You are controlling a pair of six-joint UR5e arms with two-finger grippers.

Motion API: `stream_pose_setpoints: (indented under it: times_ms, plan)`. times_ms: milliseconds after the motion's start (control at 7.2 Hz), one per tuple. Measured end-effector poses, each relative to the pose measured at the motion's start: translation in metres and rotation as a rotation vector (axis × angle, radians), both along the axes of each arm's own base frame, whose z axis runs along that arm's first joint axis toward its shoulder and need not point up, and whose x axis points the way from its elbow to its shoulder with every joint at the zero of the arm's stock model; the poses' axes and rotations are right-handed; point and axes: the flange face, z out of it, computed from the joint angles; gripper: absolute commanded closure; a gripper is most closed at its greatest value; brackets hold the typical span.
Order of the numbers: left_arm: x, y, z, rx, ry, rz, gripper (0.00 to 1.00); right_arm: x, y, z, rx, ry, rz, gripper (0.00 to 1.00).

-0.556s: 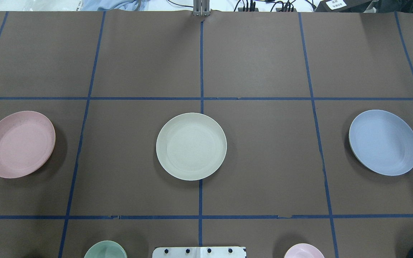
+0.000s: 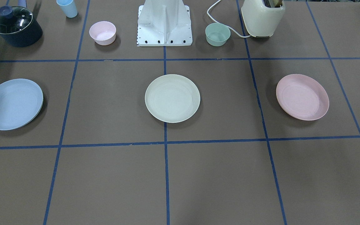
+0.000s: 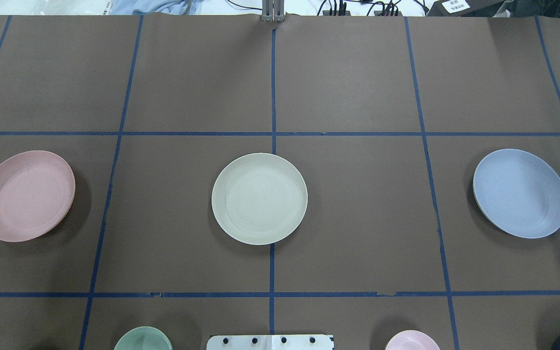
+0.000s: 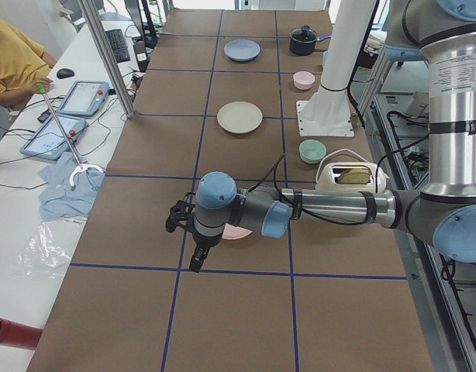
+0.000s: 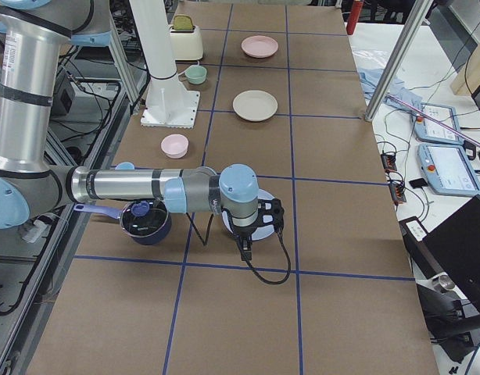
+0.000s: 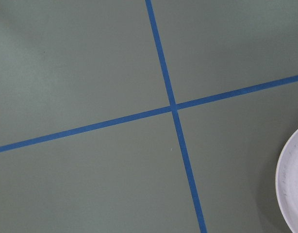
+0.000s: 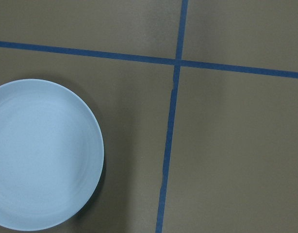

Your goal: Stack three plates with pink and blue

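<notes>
Three plates lie apart in a row across the table. The cream plate (image 3: 259,198) is in the middle, the pink plate (image 3: 26,195) on my left and the blue plate (image 3: 520,193) on my right. My left gripper (image 4: 198,260) shows only in the exterior left view, raised above the table near the pink plate (image 4: 236,232); it is open. My right gripper (image 5: 244,246) shows only in the exterior right view, raised near the blue plate (image 5: 263,226); it is open too. The right wrist view shows the blue plate (image 7: 42,153) at lower left.
Along the robot's side stand a small pink bowl (image 2: 102,32), a small green bowl (image 2: 217,34), a dark lidded pot (image 2: 16,26), a blue cup (image 2: 67,7), a cream toaster (image 2: 262,17) and the white robot base (image 2: 165,23).
</notes>
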Motion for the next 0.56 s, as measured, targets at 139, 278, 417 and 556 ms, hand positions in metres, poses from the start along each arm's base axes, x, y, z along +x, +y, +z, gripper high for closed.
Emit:
stream_pose_setpoints:
  times_ms: [139, 278, 417, 556]
  plan:
    - [0.0002, -0.0014, -0.0009, 0.035, 0.0, -0.001, 0.0, -0.0001, -0.0006, -0.0005, 0.001, 0.0, 0.0, 0.0]
    - [0.0003, -0.0013, 0.0022, 0.057, 0.002, -0.001, 0.0, -0.0003, -0.0019, -0.0016, 0.003, 0.0, 0.0, 0.0]
    - [0.0002, -0.0008, 0.0048, 0.067, 0.003, 0.0, 0.0, -0.0004, -0.0041, -0.0035, 0.007, 0.001, 0.001, 0.0]
    - [0.0, -0.0012, 0.0019, 0.08, 0.005, -0.001, 0.0, -0.0005, -0.007, -0.007, 0.025, 0.001, 0.002, 0.0]
